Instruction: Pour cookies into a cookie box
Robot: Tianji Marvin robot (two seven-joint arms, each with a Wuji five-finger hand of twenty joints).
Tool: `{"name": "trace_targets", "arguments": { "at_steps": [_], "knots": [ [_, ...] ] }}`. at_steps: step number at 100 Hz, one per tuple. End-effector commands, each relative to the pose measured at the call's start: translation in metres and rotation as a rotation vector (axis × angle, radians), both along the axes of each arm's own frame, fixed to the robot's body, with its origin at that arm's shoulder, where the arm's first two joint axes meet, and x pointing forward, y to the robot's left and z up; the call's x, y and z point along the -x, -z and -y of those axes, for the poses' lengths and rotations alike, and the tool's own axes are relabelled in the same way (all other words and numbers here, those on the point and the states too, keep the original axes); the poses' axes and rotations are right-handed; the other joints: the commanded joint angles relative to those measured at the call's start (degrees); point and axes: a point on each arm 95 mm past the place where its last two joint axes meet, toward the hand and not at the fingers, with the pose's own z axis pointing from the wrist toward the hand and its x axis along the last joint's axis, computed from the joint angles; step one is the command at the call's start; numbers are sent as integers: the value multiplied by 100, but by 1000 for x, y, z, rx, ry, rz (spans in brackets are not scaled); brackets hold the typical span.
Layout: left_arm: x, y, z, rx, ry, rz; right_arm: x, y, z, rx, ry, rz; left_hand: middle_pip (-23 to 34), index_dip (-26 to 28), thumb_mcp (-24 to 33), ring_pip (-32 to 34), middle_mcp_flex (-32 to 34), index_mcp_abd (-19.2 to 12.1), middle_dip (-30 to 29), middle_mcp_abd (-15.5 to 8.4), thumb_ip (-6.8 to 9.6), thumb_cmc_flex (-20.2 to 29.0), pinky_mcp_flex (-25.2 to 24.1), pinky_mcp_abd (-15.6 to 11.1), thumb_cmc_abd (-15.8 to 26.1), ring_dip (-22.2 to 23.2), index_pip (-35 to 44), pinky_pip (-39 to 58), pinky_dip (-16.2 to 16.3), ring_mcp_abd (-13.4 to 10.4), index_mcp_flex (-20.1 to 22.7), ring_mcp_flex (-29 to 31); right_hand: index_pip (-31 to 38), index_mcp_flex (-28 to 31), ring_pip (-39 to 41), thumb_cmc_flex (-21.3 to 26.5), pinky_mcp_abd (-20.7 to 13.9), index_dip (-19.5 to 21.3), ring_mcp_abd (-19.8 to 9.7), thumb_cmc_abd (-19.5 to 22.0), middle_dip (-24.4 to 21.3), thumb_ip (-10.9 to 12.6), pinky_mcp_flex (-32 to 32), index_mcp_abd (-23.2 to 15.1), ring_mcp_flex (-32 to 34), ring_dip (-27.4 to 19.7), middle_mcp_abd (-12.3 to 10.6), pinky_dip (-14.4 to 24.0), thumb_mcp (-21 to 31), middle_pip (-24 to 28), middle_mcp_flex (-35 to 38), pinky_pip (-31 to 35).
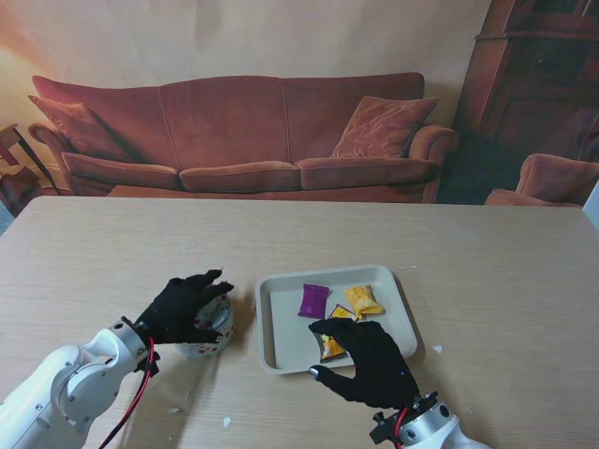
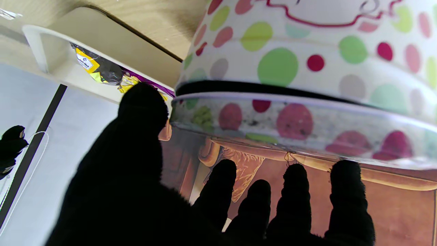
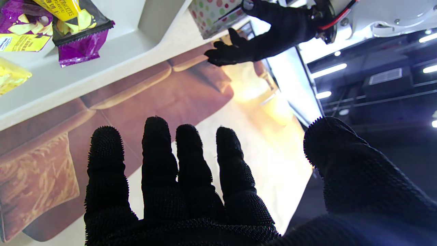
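Note:
A round polka-dot cookie box (image 1: 213, 327) stands on the wooden table, left of a white tray (image 1: 273, 323). My left hand (image 1: 182, 307) is held sideways beside the box with its fingers spread. In the left wrist view the box (image 2: 307, 68) fills the frame just beyond the fingertips (image 2: 344, 177). On the tray lie a purple packet (image 1: 314, 300), a yellow packet (image 1: 363, 300) and a third packet (image 1: 332, 346), partly hidden. My right hand (image 1: 370, 360) hovers open over the tray's near edge. The right wrist view shows its spread fingers (image 3: 157, 160) and the packets (image 3: 80, 48).
Small white scraps lie on the table (image 1: 438, 349) right of the tray and near me (image 1: 226, 422). A printed sofa backdrop (image 1: 243, 140) stands behind the table's far edge. Bare wood stretches to the far left and far right.

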Motion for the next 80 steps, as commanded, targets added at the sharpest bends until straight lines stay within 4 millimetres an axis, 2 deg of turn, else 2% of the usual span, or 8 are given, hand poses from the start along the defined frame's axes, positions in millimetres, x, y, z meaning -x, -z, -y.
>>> {"name": "trace_targets", "arguments": {
  "at_steps": [1,7,24,34,47,56,73,80],
  "knots": [
    [5,6,4,-4,15,-19,2,1,-2,6,-6,-13,-7,-56,182,47,3,42,86,22,-111,-125,337,-146,-178,143,37,1033,548,21,107,69,171,96,78,63,11,31,-36,138,-6,-77,-40,-50,62,51,-56,-62,60,-59,105,99],
    [5,5,4,-6,17,-14,2,1,-2,8,-6,-14,-20,-63,31,-133,1,35,61,9,-120,-172,209,-24,-98,-17,24,689,367,10,91,16,176,115,77,62,15,35,-33,141,-4,-78,-42,-47,61,50,-47,-63,59,-54,118,98],
    [5,4,3,6,13,-15,2,2,-2,16,-8,-20,-107,-81,-804,-1209,-58,-3,-275,-18,-57,-70,-340,172,221,-1331,-61,-1806,-1211,-70,47,-477,164,117,76,62,8,36,-40,159,-8,-79,-44,-46,63,49,-50,-66,48,-61,131,96],
    [4,4,2,11,0,-36,2,2,-3,18,-10,-23,-154,-114,-1134,-1548,-134,-29,-442,-44,-36,-38,-458,220,364,-1770,-135,-2832,-1772,-85,17,-656,160,119,75,63,4,39,-49,166,-8,-78,-43,-52,63,49,-46,-66,36,-60,142,97],
    [2,5,0,-25,-15,-64,2,3,-3,21,-12,-24,-183,-148,-1460,-1738,-248,-64,-540,-73,6,18,-470,252,469,-2111,-227,-3727,-1940,-106,-79,-673,158,124,74,65,10,43,-49,166,-10,-75,-42,-54,59,48,-54,-65,33,-66,143,99],
    [-1,6,0,-33,-27,-100,1,3,-3,25,-14,-27,-208,-160,-1526,-1830,-323,-87,-583,-76,22,48,-498,280,491,-2343,-272,-3919,-1952,-73,-156,-678,155,113,75,61,3,46,-46,180,-9,-75,-43,-57,57,49,-46,-66,23,-66,134,98],
    [-5,8,-4,-52,-44,-151,1,3,-4,24,-14,-26,-219,-168,-1543,-1759,-366,-91,-610,-11,41,105,-142,493,503,-2358,-309,-3770,-1839,78,-234,-683,153,110,78,66,8,50,-50,184,-7,-73,-44,-55,55,50,-54,-66,15,-64,131,100],
    [-5,10,-5,-43,-52,-159,1,3,-4,23,-12,-24,-219,-167,-1547,-1656,-389,-68,-626,3,58,156,95,571,478,-2201,-327,-3504,-1625,127,-278,-702,156,115,81,71,9,53,-52,182,-7,-72,-41,-58,59,50,-44,-65,17,-62,136,102]
  ]
}}
